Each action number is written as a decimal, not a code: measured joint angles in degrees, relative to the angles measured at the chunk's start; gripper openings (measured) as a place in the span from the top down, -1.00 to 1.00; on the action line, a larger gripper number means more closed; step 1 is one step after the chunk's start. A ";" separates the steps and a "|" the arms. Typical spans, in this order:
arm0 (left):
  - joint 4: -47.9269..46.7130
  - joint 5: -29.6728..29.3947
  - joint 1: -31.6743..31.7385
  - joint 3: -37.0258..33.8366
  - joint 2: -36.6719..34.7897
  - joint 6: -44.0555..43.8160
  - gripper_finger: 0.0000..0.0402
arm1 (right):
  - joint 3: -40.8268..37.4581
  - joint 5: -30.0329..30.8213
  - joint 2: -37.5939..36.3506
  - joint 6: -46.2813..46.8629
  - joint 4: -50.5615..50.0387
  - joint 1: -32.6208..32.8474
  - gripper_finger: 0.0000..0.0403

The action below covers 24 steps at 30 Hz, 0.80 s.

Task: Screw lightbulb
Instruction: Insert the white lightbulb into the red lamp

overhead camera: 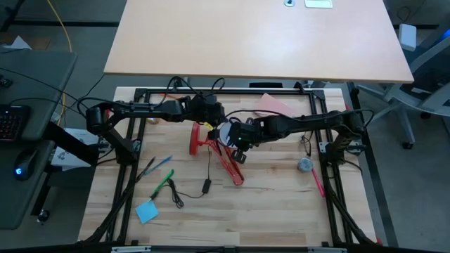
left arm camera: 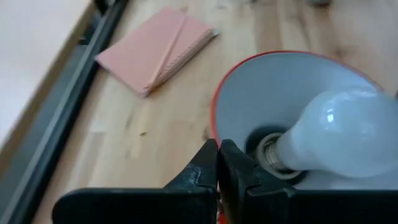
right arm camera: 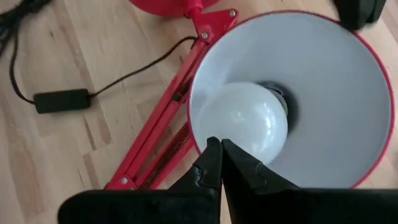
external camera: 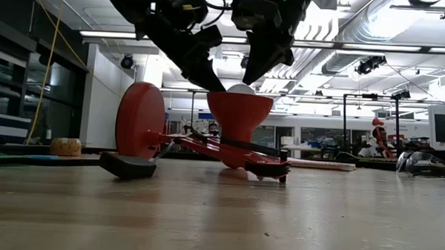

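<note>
The red desk lamp point(overhead camera: 228, 158) lies on the table, its shade point(external camera: 239, 114) opening upward. The white lightbulb point(right arm camera: 244, 119) sits with its silvery base point(left arm camera: 272, 155) in the socket inside the shade; its top shows above the rim in the low view point(external camera: 242, 88). My left gripper point(left arm camera: 217, 149) is shut at the shade's rim, on the side toward the table's left. My right gripper point(right arm camera: 220, 144) is shut just above the bulb, from the right side. My left gripper is shut on the shade's rim point(left arm camera: 214, 127), one finger inside the shade and one outside, as far as the thin gap shows. The fingers slant down from the table's left point(external camera: 202, 69). My right gripper's shut fingertips point(external camera: 255, 78) stand next to the bulb's top; I cannot tell whether they touch it.
A pink notebook point(overhead camera: 273, 105) lies behind the lamp. A grey round object point(overhead camera: 304, 164) and a pink pen point(overhead camera: 318, 184) lie at the right. Pens point(overhead camera: 159, 169), a blue note point(overhead camera: 146, 211) and the lamp's cord with its switch point(overhead camera: 206, 185) lie at the front left.
</note>
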 joint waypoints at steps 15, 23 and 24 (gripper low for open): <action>1.80 2.71 -0.96 0.15 1.64 -1.60 1.00 | 0.13 2.58 -0.30 0.11 -0.53 -1.78 1.00; 0.76 3.82 -2.19 -0.05 1.76 -2.95 1.00 | 0.15 4.98 -0.65 0.52 -0.80 -4.00 1.00; 0.46 3.68 -2.43 -0.15 1.87 -2.96 1.00 | 0.09 5.01 -0.76 0.52 -1.31 -4.25 1.00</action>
